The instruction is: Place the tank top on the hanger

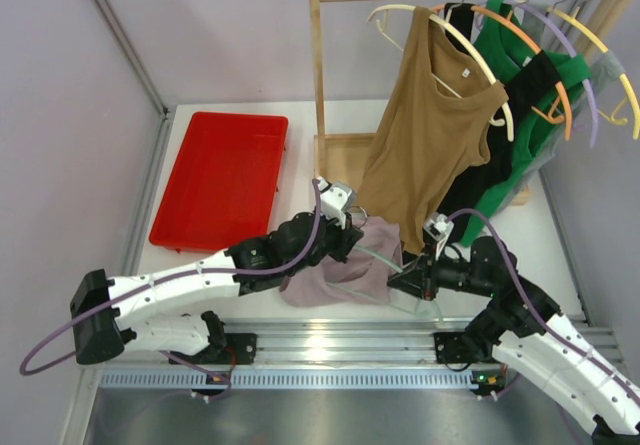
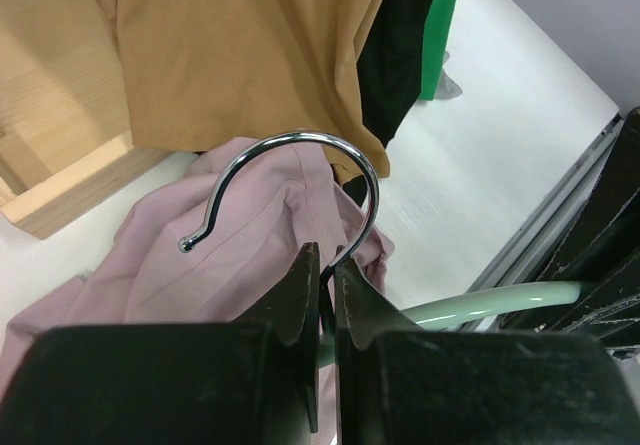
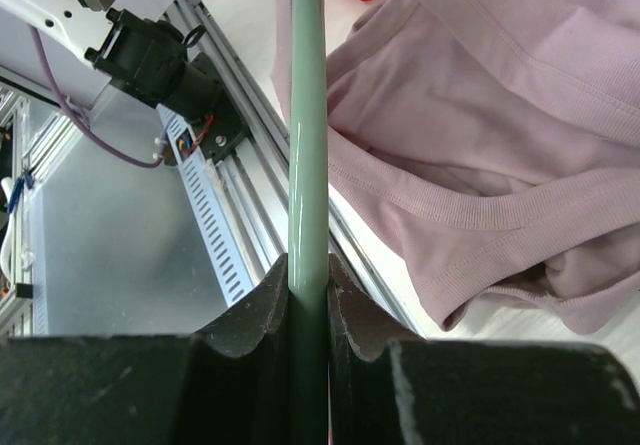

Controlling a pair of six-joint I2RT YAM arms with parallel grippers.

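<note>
The pale mauve tank top [image 1: 335,270] lies crumpled on the table between the two arms; it also shows in the left wrist view [image 2: 190,265] and the right wrist view [image 3: 490,115]. The mint-green hanger [image 1: 378,258] lies over its right part. My left gripper [image 1: 352,227] [image 2: 327,265] is shut on the hanger at the base of its metal hook [image 2: 300,145], above the fabric. My right gripper [image 1: 408,280] [image 3: 307,270] is shut on one mint arm of the hanger [image 3: 305,115], beside the top's hem.
A red tray [image 1: 222,177] sits at the back left. A wooden rack [image 1: 318,85] stands behind, holding the tan-brown tank top [image 1: 430,135] on a cream hanger, black and green garments [image 1: 520,95], and orange, lilac and yellow hangers. A metal rail [image 1: 330,350] runs along the near edge.
</note>
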